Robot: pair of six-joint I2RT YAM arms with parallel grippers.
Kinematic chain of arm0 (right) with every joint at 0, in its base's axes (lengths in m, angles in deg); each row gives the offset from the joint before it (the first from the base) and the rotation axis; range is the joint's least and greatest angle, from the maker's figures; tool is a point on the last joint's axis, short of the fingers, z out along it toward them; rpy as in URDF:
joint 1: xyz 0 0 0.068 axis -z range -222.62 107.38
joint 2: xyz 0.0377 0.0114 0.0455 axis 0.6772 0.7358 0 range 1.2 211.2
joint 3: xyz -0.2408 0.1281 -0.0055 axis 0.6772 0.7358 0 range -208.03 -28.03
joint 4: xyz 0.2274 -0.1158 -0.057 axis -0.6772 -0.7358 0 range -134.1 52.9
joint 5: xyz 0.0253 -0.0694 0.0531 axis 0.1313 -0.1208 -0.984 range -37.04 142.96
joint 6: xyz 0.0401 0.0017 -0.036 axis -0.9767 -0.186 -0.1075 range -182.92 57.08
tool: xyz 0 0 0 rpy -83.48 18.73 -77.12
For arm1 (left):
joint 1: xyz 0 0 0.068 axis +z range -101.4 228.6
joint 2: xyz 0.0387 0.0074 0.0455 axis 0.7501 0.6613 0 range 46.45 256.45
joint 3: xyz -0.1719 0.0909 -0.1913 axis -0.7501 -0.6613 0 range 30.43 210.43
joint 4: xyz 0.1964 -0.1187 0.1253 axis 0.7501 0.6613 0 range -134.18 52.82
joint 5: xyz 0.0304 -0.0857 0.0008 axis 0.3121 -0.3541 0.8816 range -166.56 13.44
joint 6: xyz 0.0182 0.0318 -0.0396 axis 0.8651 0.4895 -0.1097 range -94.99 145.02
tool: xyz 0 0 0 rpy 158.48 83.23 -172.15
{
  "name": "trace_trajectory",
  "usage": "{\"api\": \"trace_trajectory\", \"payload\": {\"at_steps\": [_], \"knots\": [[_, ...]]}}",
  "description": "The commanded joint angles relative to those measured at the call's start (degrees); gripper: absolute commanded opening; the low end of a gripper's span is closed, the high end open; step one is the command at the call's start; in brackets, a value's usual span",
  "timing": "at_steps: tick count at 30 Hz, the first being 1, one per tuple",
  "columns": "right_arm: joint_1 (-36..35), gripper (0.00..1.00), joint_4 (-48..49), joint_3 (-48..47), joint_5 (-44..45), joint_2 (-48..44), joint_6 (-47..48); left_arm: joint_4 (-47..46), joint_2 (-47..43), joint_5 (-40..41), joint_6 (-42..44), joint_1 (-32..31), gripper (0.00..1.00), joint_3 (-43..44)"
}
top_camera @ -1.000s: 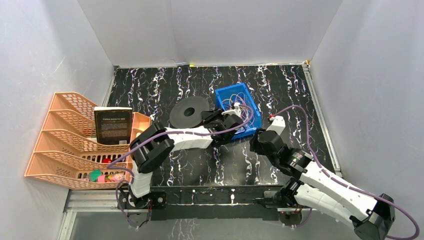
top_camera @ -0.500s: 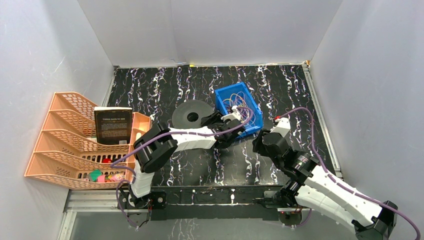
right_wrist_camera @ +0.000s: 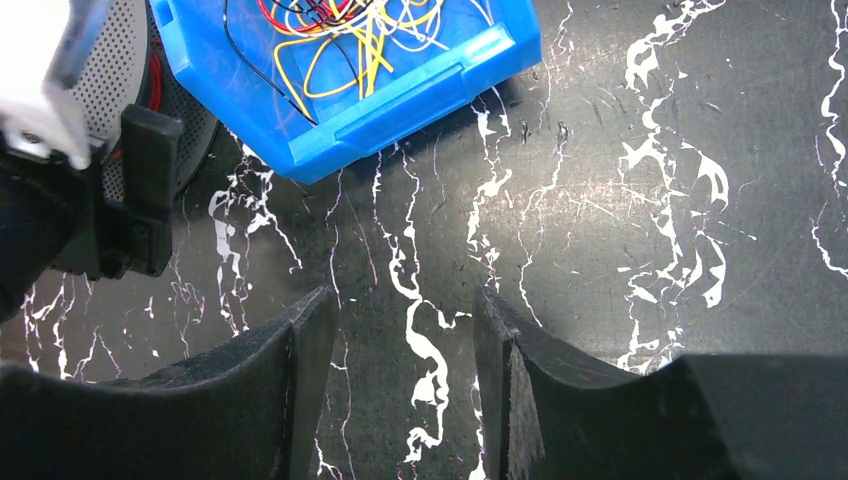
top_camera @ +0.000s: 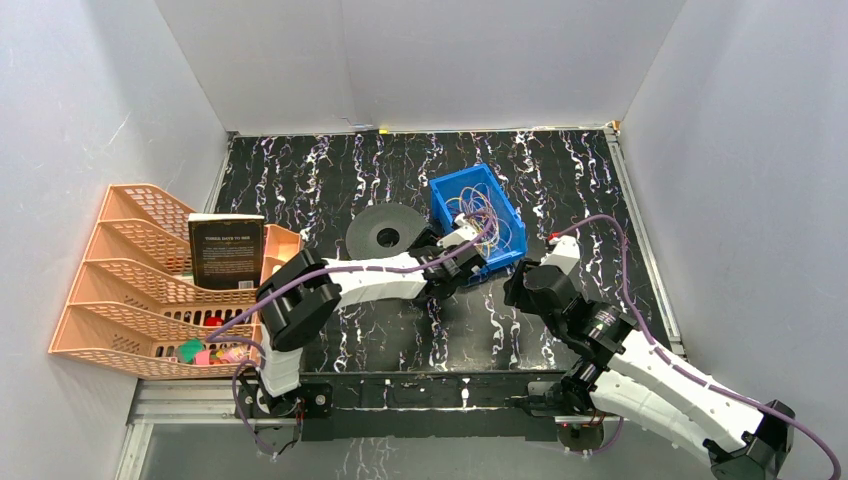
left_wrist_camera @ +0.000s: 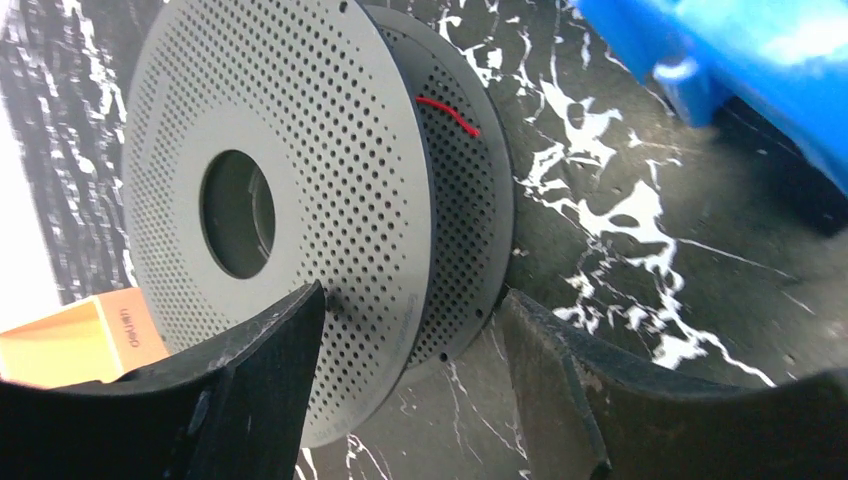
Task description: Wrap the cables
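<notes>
While cables (right_wrist_camera: pixel 362 28) tangle, book (top_camera: pixel 226 252) lettering (white) blurs.

white title on black book (top_camera: pixel 226 252), small mark on orange tray (left_wrist_camera: pixel 70 335), both illegible

A black table (top_camera: pixel 330 180) veined in white carries a blue bin (top_camera: pixel 462 175) towards its far right. Just left of the bin sits a grey perforated spool (top_camera: pixel 375 228). At the left edge stand stacked orange trays (top_camera: pixel 130 300), possibly partly off the tabletop.
</notes>
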Motion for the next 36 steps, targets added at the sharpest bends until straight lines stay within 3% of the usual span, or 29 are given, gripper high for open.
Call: {"api": "trace_trajectory", "payload": {"at_steps": [1,11,16,23,31,33,36], "knots": [[0.2,0.61,-0.2,-2.1,0.8,0.2,-0.5,3.2,-7.7,-6.6,-5.7,-0.5,0.65,-1.7],[0.2,0.69,1.7,-4.5,1.0,3.2,4.9,4.3,-19.0,-19.0,-8.8,0.0,0.78,-4.6],[0.5,0.72,2.1,-8.3,-0.9,8.6,9.7,4.9,-23.6,-29.7,-9.0,4.8,0.96,-4.0],[6.2,0.83,2.3,-13.8,-5.2,16.2,15.5,9.3,-27.9,-44.8,-9.2,16.9,0.98,-1.1],[21.1,0.97,-0.4,-22.4,-22.0,24.5,18.3,11.4,-31.4,-55.8,-13.1,36.1,0.98,-4.0],[21.4,0.98,-2.0,-25.1,-20.4,25.4,16.1,11.7,-33.6,-55.2,-14.2,39.8,0.98,-5.2],[21.4,0.98,-4.8,-28.3,-16.4,25.4,10.3,12.3,-36.2,-50.7,-14.5,40.4,0.98,-6.6]]}}
